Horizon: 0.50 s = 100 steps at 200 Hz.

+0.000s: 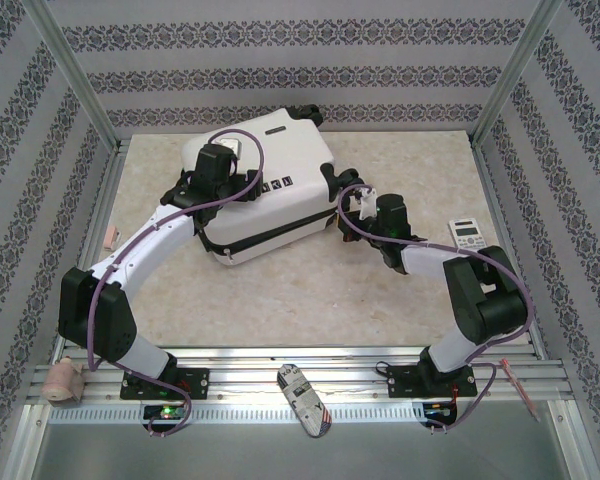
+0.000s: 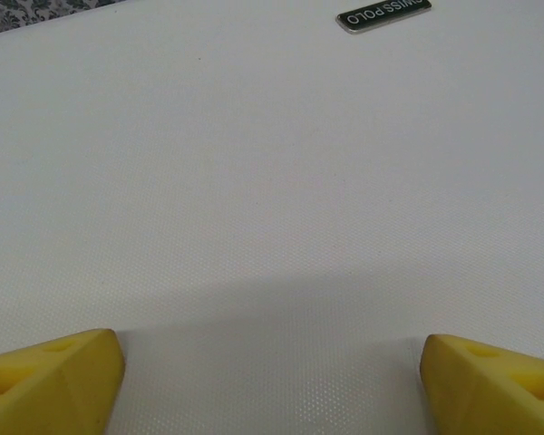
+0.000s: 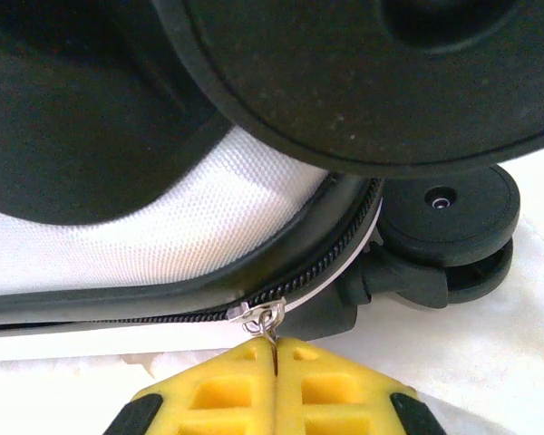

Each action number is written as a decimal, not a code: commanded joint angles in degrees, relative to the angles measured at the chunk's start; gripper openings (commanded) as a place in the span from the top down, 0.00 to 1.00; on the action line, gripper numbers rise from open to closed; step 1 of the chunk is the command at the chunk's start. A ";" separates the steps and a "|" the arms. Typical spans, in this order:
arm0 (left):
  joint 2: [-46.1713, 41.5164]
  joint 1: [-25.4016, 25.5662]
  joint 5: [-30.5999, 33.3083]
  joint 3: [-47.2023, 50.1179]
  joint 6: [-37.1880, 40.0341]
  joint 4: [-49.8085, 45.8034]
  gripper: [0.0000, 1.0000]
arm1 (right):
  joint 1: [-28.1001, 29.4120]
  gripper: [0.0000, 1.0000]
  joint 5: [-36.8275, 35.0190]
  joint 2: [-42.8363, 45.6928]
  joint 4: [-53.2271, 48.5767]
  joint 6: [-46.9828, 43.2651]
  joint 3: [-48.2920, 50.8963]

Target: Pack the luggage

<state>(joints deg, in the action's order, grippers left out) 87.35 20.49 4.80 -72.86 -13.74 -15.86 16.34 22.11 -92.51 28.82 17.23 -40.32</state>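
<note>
The luggage [image 1: 280,190], a white hard-shell suitcase, lies flat and closed at the middle back of the table. My left gripper [image 1: 220,165] is over its lid. In the left wrist view its yellow fingertips [image 2: 54,381] stand wide apart above the white shell [image 2: 272,181], so the left gripper [image 2: 272,385] is open with nothing between them. My right gripper [image 1: 361,205] is at the suitcase's right corner by the black wheels [image 3: 444,227]. There the right gripper [image 3: 274,349] is shut on the silver zipper pull [image 3: 265,315] of the black zipper band [image 3: 335,245].
A small white calculator-like device [image 1: 469,234] lies just behind the right arm. A patterned oblong object [image 1: 307,400] rests on the front rail, a pink roll [image 1: 65,380] sits at the front left, and a thin pen [image 1: 520,390] at the front right. Patterned walls enclose the table.
</note>
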 commanded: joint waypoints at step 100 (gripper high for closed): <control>0.17 -6.88 -0.92 2.96 2.23 -3.52 0.13 | -3.40 1.00 -4.17 -2.25 5.99 4.25 -3.19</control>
<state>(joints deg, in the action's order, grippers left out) 86.83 16.58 2.13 -71.88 -12.21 -14.50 14.39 26.83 -94.72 31.22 18.90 -40.88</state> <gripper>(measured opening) 0.868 0.052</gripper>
